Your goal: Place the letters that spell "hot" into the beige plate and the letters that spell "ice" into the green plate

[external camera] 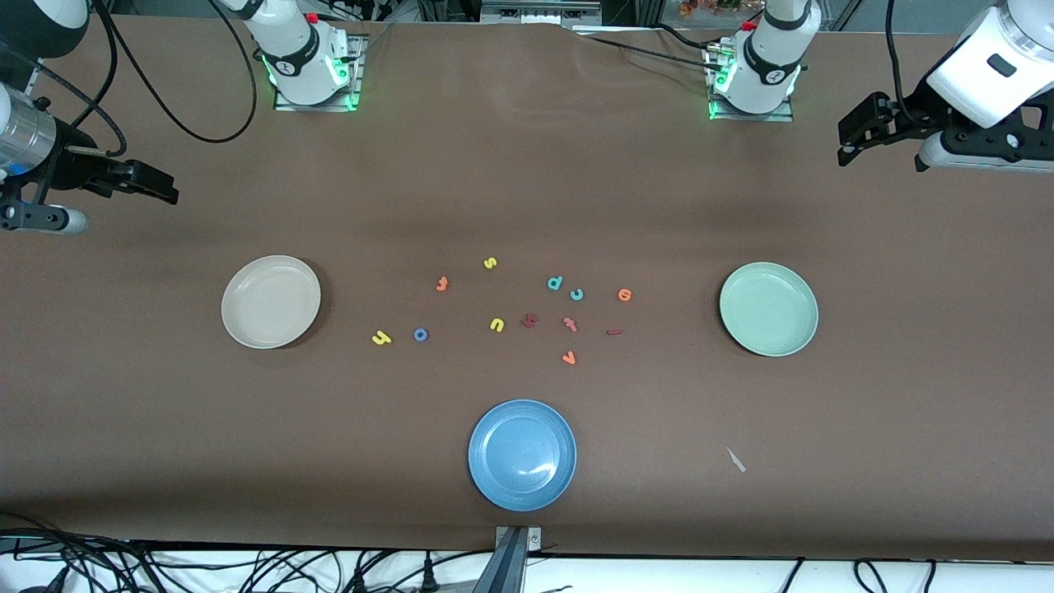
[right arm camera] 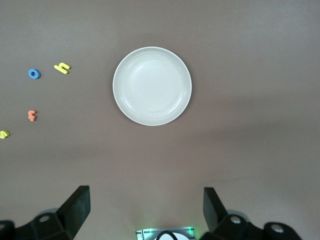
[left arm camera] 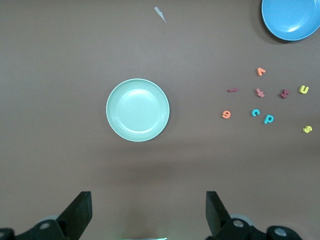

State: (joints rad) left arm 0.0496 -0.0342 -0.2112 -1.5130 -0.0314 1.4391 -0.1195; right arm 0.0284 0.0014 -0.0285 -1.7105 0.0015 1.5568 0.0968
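Starting from nothing done: the beige plate (external camera: 271, 301) and green plate (external camera: 768, 309) sit empty, all the letters, h (external camera: 380, 337) through i (external camera: 614, 333), lying between them, farther from the camera than the blue plate (external camera: 522, 455). My left gripper (external camera: 848, 147) and right gripper (external camera: 160, 188) hang wide, holding nothing.
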